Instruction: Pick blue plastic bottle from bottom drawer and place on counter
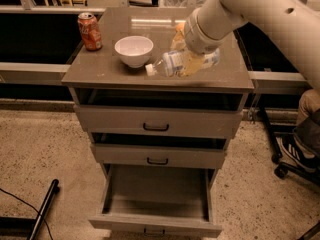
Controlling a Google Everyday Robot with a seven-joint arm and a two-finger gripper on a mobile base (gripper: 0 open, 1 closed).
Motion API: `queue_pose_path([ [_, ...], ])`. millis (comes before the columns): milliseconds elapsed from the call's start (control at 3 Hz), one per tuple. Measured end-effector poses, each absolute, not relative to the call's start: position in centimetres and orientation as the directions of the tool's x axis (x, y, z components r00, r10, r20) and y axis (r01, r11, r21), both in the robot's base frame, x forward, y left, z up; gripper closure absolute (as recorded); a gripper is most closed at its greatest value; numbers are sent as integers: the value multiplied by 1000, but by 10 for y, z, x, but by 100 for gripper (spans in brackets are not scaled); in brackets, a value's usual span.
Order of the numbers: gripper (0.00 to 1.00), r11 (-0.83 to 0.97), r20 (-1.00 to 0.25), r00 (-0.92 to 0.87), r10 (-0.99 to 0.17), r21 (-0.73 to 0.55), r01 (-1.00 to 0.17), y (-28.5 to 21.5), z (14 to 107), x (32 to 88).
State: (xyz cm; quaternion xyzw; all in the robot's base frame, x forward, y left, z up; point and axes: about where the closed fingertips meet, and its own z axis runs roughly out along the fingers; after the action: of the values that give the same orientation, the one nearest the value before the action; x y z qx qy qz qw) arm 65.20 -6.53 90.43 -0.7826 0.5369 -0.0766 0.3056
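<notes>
The blue plastic bottle (172, 64) lies on its side in my gripper (189, 63), white cap pointing left toward the bowl. It is held just above the front middle of the counter (105, 66); I cannot tell if it touches the top. My arm comes down from the upper right and hides the bottle's middle part. The bottom drawer (155, 199) is pulled open and shows nothing inside.
A white bowl (133, 50) stands on the counter just left of the bottle. A red soda can (89, 31) stands at the back left. An orange fruit (179, 27) is partly hidden behind my arm. The two upper drawers are slightly open. A chair base is at right.
</notes>
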Motion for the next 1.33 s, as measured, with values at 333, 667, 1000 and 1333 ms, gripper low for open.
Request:
queue_pose_path([
  [333, 100, -184, -258, 356, -898, -514, -838, -81, 884, 675],
  [667, 100, -119, -267, 269, -926, -469, -875, -95, 869, 687],
  [1000, 82, -74, -246, 200, -948, -442, -894, -100, 865, 696],
  [1333, 58, -8, -285, 151, -947, -448, -894, -98, 861, 705],
])
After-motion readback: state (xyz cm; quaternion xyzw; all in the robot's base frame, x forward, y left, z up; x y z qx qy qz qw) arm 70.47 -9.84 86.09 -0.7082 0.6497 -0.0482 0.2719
